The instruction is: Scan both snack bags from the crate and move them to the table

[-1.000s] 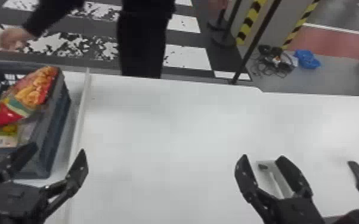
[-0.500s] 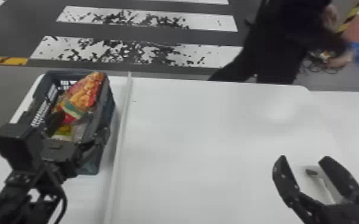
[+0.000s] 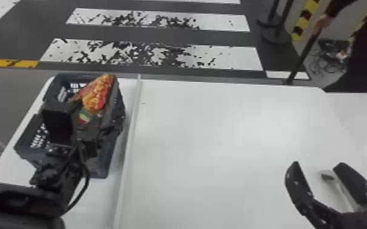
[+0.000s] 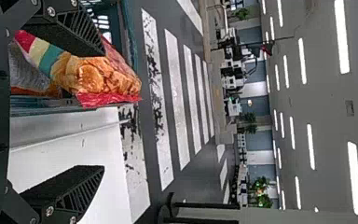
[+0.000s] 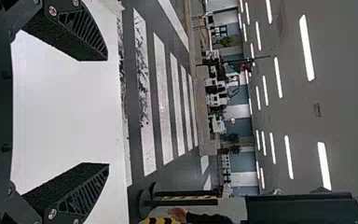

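Black two-fingered L gripper (image 4: 100, 110) hangs open at dark plastic crate (image 3: 103, 164), white tabletop's (image 3: 207, 137) far L corner, prob. to straddle red-orange snack bag (image 3: 96, 94) inside; black R gripper (image 3: 317, 166) idles open nr R edge.

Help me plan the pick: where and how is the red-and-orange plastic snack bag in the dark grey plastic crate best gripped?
Probably by the raised far end of the bag, the left tool coming from above, pinching across its width: the bag slants up toward the far right corner of the crate.
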`<state>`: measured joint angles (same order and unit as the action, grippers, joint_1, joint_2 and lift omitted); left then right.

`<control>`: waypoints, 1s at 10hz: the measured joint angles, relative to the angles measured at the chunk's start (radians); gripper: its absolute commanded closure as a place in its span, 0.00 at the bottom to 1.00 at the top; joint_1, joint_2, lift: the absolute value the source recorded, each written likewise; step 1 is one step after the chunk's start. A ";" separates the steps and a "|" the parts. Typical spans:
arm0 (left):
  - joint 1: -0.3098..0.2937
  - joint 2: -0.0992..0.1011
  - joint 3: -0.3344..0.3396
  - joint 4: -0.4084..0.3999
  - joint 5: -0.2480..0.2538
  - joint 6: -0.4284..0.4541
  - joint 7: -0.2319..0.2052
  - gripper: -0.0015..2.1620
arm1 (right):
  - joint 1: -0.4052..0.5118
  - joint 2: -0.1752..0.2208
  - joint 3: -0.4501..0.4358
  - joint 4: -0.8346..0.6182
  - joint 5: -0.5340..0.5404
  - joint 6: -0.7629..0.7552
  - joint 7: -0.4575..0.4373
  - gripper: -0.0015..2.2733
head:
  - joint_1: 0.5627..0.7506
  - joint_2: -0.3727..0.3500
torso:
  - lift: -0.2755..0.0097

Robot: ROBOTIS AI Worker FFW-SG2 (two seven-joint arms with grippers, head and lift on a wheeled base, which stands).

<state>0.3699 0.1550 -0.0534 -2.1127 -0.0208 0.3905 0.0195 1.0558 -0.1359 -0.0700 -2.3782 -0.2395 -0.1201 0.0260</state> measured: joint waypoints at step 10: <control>-0.098 0.000 0.029 0.115 -0.050 0.070 -0.004 0.13 | -0.014 -0.043 -0.022 0.041 -0.034 -0.021 -0.005 0.06 | 0.70 0.52 | 0.66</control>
<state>0.2719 0.1552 -0.0242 -1.9975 -0.0705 0.4607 0.0159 1.0416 -0.1788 -0.0918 -2.3369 -0.2733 -0.1407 0.0211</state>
